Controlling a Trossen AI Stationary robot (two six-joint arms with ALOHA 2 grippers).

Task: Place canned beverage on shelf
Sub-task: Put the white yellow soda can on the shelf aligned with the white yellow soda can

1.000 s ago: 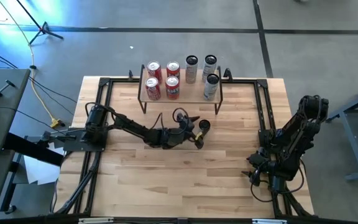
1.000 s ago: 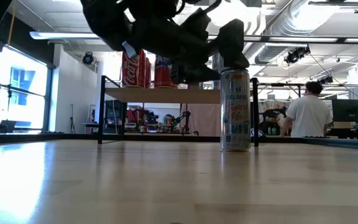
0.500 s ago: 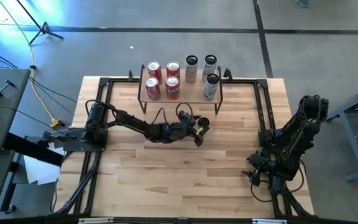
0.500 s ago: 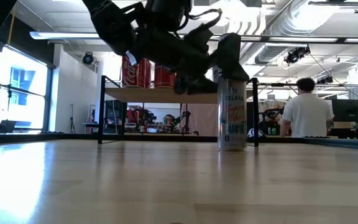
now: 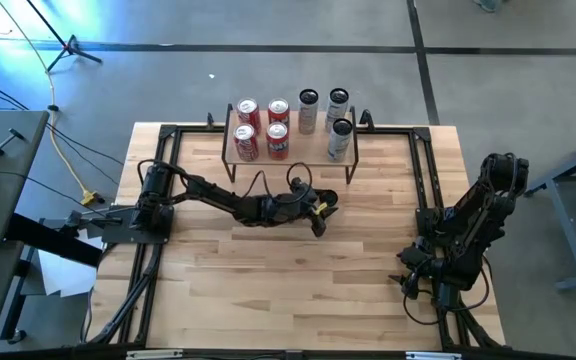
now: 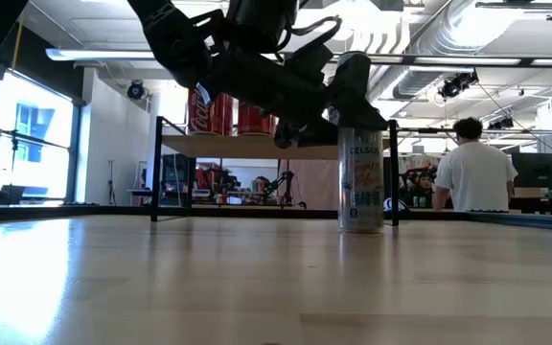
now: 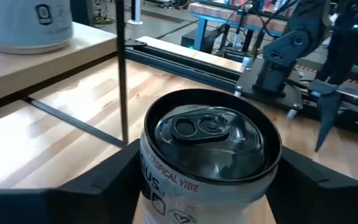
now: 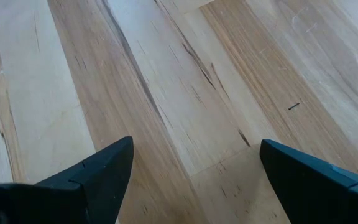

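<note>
From overhead we can barely make out the can [image 5: 328, 199] under the left gripper [image 5: 320, 207] at frame centre, but the left wrist view shows its dark lid and the fingers [image 7: 98, 186] closing on both sides, while the low view shows it upright on the table [image 6: 257, 287], in front of the shelf [image 5: 288, 150]. We can read "CELSIUS" low down and "TROPICAL VIBE" up close; other print is too small. The right gripper [image 8: 188, 180] hangs open at lower right
</note>
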